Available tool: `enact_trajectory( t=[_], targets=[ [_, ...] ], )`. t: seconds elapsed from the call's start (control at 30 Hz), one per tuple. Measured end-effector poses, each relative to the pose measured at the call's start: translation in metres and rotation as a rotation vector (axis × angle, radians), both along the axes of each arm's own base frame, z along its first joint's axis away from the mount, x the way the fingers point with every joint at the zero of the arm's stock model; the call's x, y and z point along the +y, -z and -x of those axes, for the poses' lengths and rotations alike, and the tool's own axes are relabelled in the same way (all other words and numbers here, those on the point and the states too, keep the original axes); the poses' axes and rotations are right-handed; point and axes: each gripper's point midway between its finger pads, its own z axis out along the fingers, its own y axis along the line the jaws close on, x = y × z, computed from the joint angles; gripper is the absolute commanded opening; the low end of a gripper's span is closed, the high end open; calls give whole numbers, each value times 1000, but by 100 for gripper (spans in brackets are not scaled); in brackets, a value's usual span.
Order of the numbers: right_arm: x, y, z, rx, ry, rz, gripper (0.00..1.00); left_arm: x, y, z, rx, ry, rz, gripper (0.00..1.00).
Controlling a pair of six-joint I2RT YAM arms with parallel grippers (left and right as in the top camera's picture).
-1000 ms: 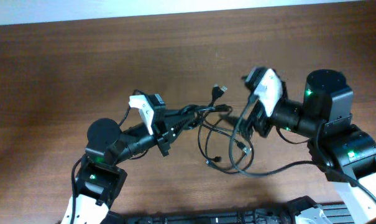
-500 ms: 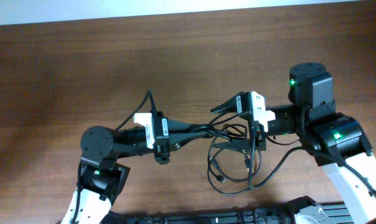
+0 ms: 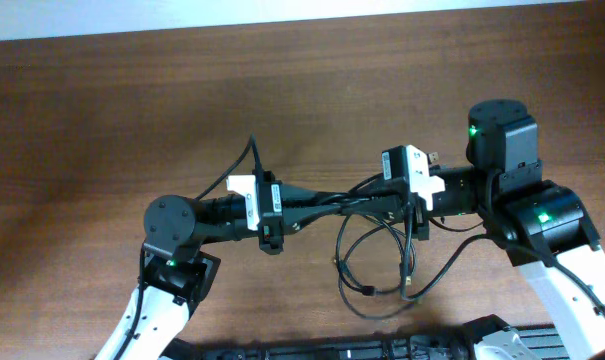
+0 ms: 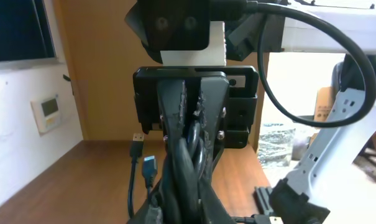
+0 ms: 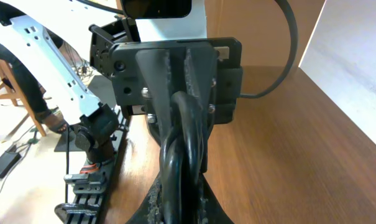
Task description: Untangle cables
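Because the left gripper (image 4: 189, 140) and the right gripper (image 5: 183, 124) each pinch several strands of the thin black plug-ended cables (image 3: 374, 262) together, stretched between them with loops drooping toward the brown wooden table (image 3: 132, 100), pulling apart could tighten the knot instead.

left hand (image 3: 317, 201): left of centre over the counter (image 3: 132, 100), reaching rightward, fingers clamped around the cables (image 3: 350, 199); seen close in the wrist view (image 4: 191, 124)
right hand (image 3: 382, 197): right of centre, reaching leftward, tip to tip with the left hand, just beside it, also clamped around the cables (image 5: 178, 106)
cables: bundle running between the two hands; loose loops spread nearer the front edge, mostly beneath the right hand
plug ends (image 3: 369, 291): some at the front of the loops, one just behind the right hand
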Motion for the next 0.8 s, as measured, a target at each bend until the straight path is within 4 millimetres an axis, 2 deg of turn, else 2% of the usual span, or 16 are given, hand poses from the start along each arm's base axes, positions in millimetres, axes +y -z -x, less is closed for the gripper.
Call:
enact_trajectory(
  t=[0.03,0.13,0.17,0.2,0.27,0.3,0.37,0.43,0.47,0.53,0.7,0.77,0.8],
  targets=[
    [0,2,-2,0,11,9,4,0,0,-2,6,-12,3,42],
    [-3,6,-18,-24,93,52,4,2,-14,0,4,-12,47,53],
    [-3,4,-25,-31,121,51,4,3,-17,-2,14,-21,61,61],
    [-5,-2,-34,-28,160,36,4,5,-25,-4,21,-35,90,63],
    [-15,-6,-49,5,237,17,4,8,-28,-9,70,-53,109,70],
    [-29,-13,-66,28,324,-8,4,12,-29,-15,109,-72,120,79],
    [-46,-23,-88,73,441,-53,4,19,-32,-27,232,-112,153,82],
    [-47,-39,-95,130,472,-128,4,24,-36,-40,341,-159,203,87],
    [-45,-57,-96,120,456,-189,4,26,-37,-43,370,-169,218,87],
    [-42,-71,-92,202,433,-252,4,27,-37,-46,402,-179,233,88],
    [-34,-79,-77,312,338,-287,4,29,-39,-49,418,-195,249,93],
    [-19,-84,-65,300,271,-286,4,29,-40,-51,423,-202,256,98],
    [-14,-84,-61,306,251,-283,4,29,-40,-50,429,-198,257,98]
  ],
)
